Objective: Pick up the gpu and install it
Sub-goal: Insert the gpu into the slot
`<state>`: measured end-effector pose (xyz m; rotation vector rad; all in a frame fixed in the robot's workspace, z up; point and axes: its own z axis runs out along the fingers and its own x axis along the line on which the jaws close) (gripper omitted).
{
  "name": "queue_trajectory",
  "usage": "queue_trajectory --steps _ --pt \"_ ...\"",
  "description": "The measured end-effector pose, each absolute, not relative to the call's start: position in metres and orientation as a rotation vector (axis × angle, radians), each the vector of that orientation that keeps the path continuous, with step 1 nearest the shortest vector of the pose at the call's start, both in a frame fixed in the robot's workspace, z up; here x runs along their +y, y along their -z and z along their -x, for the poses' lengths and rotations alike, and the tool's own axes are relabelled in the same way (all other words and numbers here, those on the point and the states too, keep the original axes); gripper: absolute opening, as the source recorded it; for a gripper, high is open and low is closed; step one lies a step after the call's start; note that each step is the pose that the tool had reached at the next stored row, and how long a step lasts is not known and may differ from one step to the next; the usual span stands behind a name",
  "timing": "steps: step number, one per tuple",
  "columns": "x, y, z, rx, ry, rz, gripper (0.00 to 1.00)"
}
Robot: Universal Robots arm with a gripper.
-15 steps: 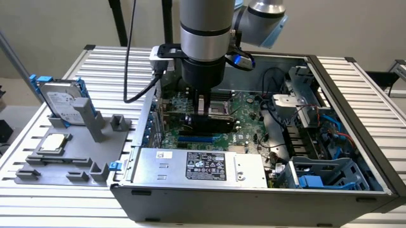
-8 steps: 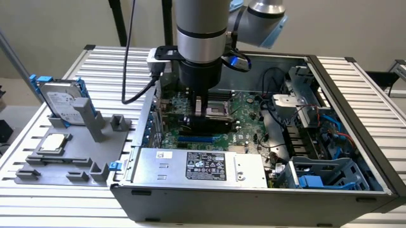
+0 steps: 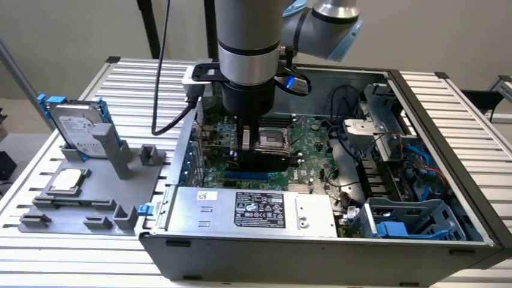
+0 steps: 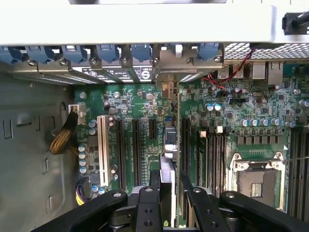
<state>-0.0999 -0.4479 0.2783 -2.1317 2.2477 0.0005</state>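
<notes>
green motherboard point(image 4: 145, 140) lies under the tool point(image 4: 169, 203) clamped on the gpu point(image 4: 170, 145), edge-on in the wrist view.

1. The gpu point(image 4: 170, 145) is a thin, long expansion card, seen edge-on in the wrist view as a narrow strip running across the green motherboard.
2. It stands on its edge, upright, between the rows of black expansion slots, close to the CPU socket side.
3. Its silver metal end bracket point(image 4: 176, 65) sits at the case's rear wall, in line with the row of blue slot clips.
4. Its other end lies between the black gripper fingers.
5. In the exterior view the card point(image 3: 240, 139) stands beneath the arm, mostly hidden.
</notes>
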Motion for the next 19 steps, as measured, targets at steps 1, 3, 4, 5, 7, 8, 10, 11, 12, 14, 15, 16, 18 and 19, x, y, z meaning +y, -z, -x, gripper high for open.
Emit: queue_trajectory --steps 1,3,4,5,7,8,10,11,12,14,15,16,18,19 --pt "-0.4479 -0.2782 0.0999 2.248 0.0 2.132 0.27" --pt "-0.4479 -0.2774 0.1008 2.247 0.002 2.13 0.27" --pt "-0.4478 -0.277 0.1014 2.247 0.003 2.129 0.27" --pt "-0.4478 -0.2765 0.1021 2.248 0.003 2.128 0.27" --pt "-0.4478 -0.2754 0.1033 2.248 0.003 2.128 0.27" --pt "-0.4478 -0.2748 0.1037 2.248 0.003 2.128 0.27" --pt "-0.4479 -0.2742 0.1039 2.248 0.003 2.128 0.27" --pt "-0.4479 -0.2739 0.1039 2.248 0.003 2.128 0.27" --pt "-0.4478 -0.2733 0.1039 2.248 0.003 2.128 0.27" --pt "-0.4478 -0.272 0.104 2.248 0.003 2.128 0.27" --pt "-0.4478 -0.2711 0.104 2.249 0.002 2.128 0.27" --pt "-0.4478 -0.2703 0.1041 2.249 0.002 2.128 0.27" --pt "-0.4478 -0.2689 0.1041 2.251 -0.001 2.129 0.27" --pt "-0.4478 -0.2685 0.1041 2.253 -0.005 2.13 0.27"
